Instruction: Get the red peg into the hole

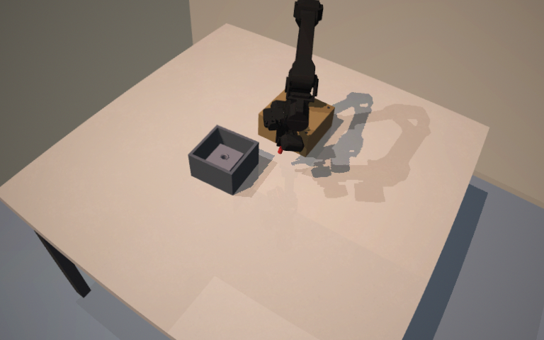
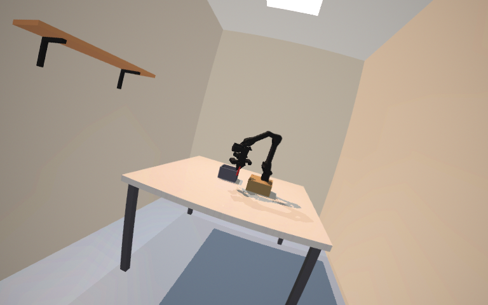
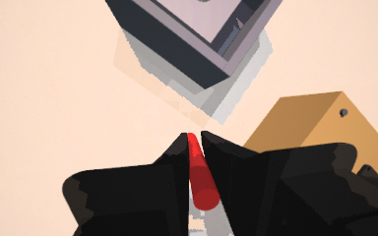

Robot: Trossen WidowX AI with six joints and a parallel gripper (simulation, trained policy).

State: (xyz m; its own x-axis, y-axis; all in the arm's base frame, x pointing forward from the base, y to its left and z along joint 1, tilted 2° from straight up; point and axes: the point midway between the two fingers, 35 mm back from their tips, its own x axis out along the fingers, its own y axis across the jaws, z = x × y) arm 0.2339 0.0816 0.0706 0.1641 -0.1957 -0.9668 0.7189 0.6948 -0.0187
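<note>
The red peg (image 1: 280, 149) (image 2: 238, 171) (image 3: 205, 184) is between the fingers of my gripper (image 2: 239, 166) (image 3: 194, 137), which is shut on it. The peg leans a little in the exterior view and looks to be off the table. In the top view only its lower end shows below the dark hand. The open dark grey box (image 1: 210, 175) (image 2: 227, 173) (image 3: 171, 51) stands beside the gripper, to its left in the top view. The pale plate (image 1: 214, 159) (image 3: 203, 22) lies at its bottom, with a round hole (image 1: 224, 156) near the middle and no peg in it.
The tan base block (image 1: 321, 122) (image 2: 258, 185) (image 3: 294, 118) stands under the arm, close to the gripper on the side away from the box. The box's raised walls stand around the plate. Shadows of the arm and box fall on the table (image 1: 139, 219) (image 2: 185, 189).
</note>
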